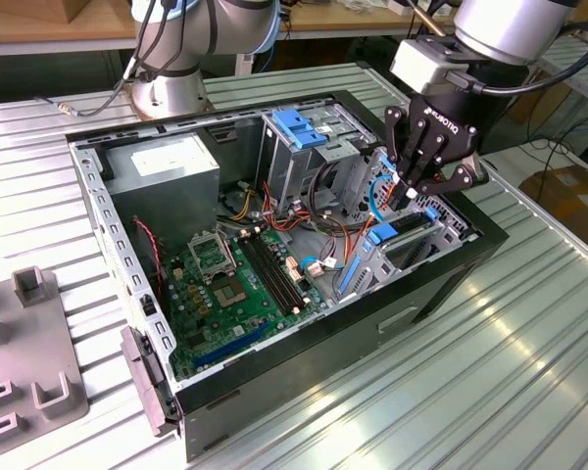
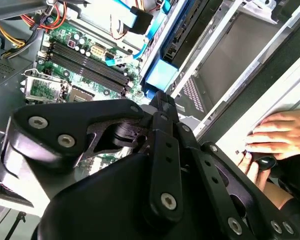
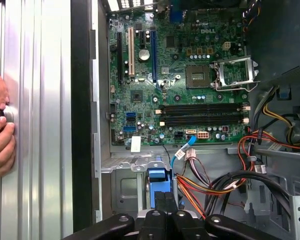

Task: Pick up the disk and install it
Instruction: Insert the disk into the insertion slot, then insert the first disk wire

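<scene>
Jamming is risked: the tool (image 1: pixel 408 193) is clenched, empty, just over the disk (image 3: pixel 157 181), which is lodged in the bay (image 1: pixel 423 241) at the edge of the case (image 1: pixel 304 362); skewed pressure could wedge it.

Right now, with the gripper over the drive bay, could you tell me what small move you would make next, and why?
Probably a short press straight down. The gripper is shut, holding nothing, its tips close to the blue rail end of the disk, which lies in the bay; whether it is fully seated I cannot tell. A person's hands rest beside the case, so keep it vertical.
</scene>
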Available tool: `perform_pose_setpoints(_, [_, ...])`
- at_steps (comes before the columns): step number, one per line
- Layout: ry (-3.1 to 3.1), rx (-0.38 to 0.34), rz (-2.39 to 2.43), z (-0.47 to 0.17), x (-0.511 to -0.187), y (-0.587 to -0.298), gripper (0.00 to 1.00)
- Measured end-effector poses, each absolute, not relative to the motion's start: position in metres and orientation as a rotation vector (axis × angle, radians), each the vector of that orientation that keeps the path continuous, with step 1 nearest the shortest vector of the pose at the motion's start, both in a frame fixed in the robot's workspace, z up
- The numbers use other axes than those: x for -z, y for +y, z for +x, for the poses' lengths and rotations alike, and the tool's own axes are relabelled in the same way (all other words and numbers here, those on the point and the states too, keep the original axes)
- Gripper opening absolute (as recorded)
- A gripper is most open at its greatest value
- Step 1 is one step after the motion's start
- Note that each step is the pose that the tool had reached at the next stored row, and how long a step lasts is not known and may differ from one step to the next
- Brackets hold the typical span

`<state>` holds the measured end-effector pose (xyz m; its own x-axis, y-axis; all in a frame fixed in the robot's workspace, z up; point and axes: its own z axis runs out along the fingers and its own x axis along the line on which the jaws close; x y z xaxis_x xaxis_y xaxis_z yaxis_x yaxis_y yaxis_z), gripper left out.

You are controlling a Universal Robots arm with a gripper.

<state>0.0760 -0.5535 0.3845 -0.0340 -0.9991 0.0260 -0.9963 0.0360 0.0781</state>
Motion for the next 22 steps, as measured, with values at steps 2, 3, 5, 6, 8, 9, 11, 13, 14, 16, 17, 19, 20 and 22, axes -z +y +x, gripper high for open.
perform_pose_setpoints(2, [-2.207, 0.058, 2.131, 0.076, -0.3845, -0.5536, 0.11])
perform_pose_setpoints(3, [-2.208, 0.057, 2.132, 0.0761, -0.3842, -0.5536, 0.11])
perform_pose_setpoints(5, [-2.213, 0.046, 2.137, 0.076, -0.3829, -0.5536, 0.11])
perform_pose_setpoints(6, [-2.216, 0.039, 2.14, 0.076, -0.3825, -0.5536, 0.11])
perform_pose_setpoints(8, [-2.228, 0.014, 2.153, 0.076, -0.3812, -0.5536, 0.11])
perform_pose_setpoints(9, [-2.231, 0.005, 2.157, 0.0761, -0.3808, -0.5536, 0.11])
perform_pose_setpoints(11, [-2.236, -0.006, 2.163, 0.0772, -0.3798, -0.5535, 0.11])
perform_pose_setpoints(13, [-2.239, -0.012, 2.165, 0.0795, -0.3786, -0.5536, 0.11])
perform_pose_setpoints(14, [-2.239, -0.012, 2.165, 0.0797, -0.3785, -0.5536, 0.11])
perform_pose_setpoints(16, [-2.239, -0.012, 2.165, 0.0797, -0.3784, -0.5536, 0.11])
perform_pose_setpoints(17, [-2.239, -0.012, 2.165, 0.0797, -0.3784, -0.5536, 0.11])
perform_pose_setpoints(19, [-2.239, -0.012, 2.165, 0.0797, -0.3783, -0.5536, 0.11])
perform_pose_setpoints(20, [-2.239, -0.012, 2.166, 0.0797, -0.3783, -0.5536, 0.11])
perform_pose_setpoints(22, [-2.239, -0.012, 2.166, 0.0797, -0.3783, -0.5536, 0.11])
